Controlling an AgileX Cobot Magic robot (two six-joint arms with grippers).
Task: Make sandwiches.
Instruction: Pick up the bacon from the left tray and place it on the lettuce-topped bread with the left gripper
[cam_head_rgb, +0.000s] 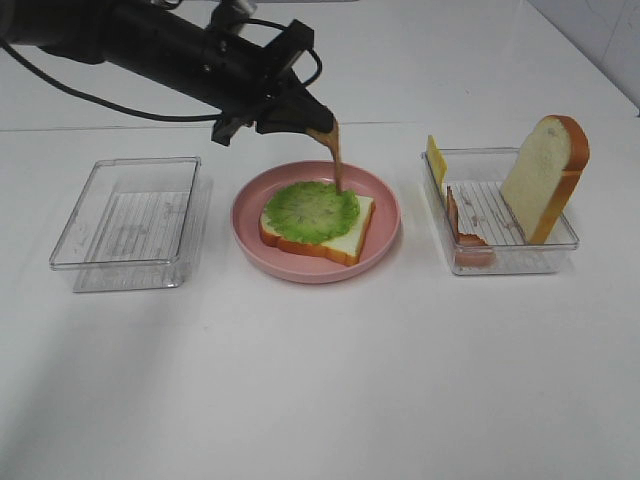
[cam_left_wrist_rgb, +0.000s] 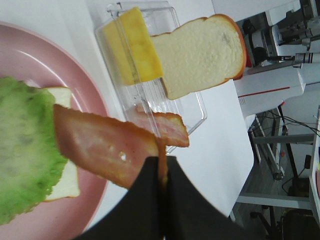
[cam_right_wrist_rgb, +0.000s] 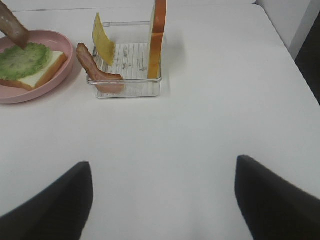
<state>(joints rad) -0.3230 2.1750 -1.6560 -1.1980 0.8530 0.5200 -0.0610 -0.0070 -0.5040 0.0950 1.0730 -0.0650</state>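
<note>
Your left pincer (cam_head_rgb: 320, 126) pinches a bacon strip (cam_head_rgb: 334, 155) by its top end; the lower tip hangs at the lettuce (cam_head_rgb: 308, 210) on the bread slice (cam_head_rgb: 350, 238), on the pink plate (cam_head_rgb: 386, 212) near the middle of the table (cam_head_rgb: 300, 390). Your right pincer (cam_right_wrist_rgb: 161, 167) is spread wide

Bare table (cam_head_rgb: 300, 390) fronting the pink plate (cam_head_rgb: 300, 273) lies open (upright bread slice (cam_head_rgb: 543, 170) crowds the right tray (cam_head_rgb: 520, 268)).

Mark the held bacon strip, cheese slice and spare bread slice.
held bacon strip (cam_left_wrist_rgb: 100, 145): left wrist view, middle of strip.
cheese slice (cam_left_wrist_rgb: 134, 46): left wrist view, yellow face.
spare bread slice (cam_head_rgb: 538, 166): exterior high view, white face.
</note>
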